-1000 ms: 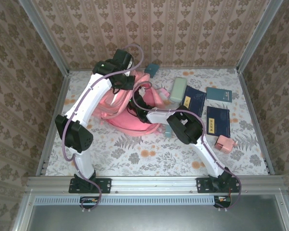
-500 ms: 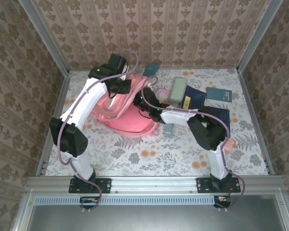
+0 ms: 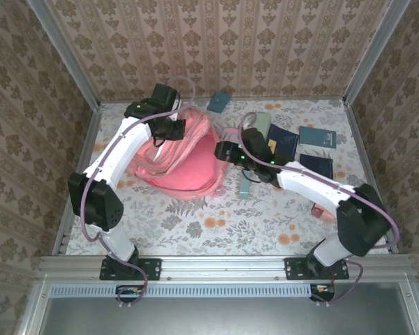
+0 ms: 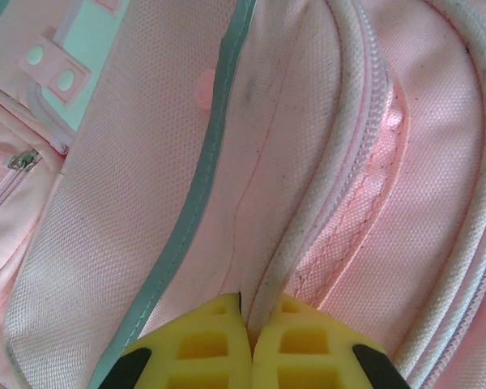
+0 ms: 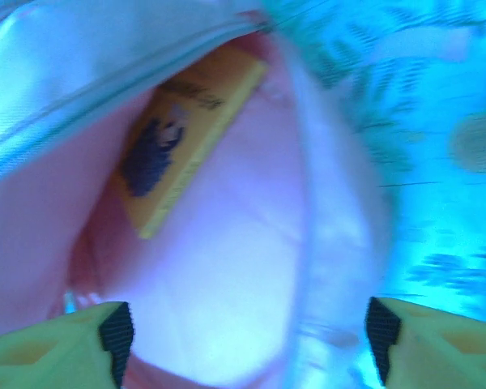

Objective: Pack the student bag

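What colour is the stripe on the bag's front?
Pale grey-green stripe on the pink student bag; left wrist view.

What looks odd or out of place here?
Nothing damaged or spilled. The student bag lies slumped, its edge pinched by the left claw; inside, a yellow book sits tilted. The right wrist view looks blue.

On the floral desk [image 3: 195,223], dark blue booklets [image 3: 317,137] lie right of a pale green case [image 3: 262,123]; a small teal block [image 3: 219,102], perhaps a box, sits at the far edge
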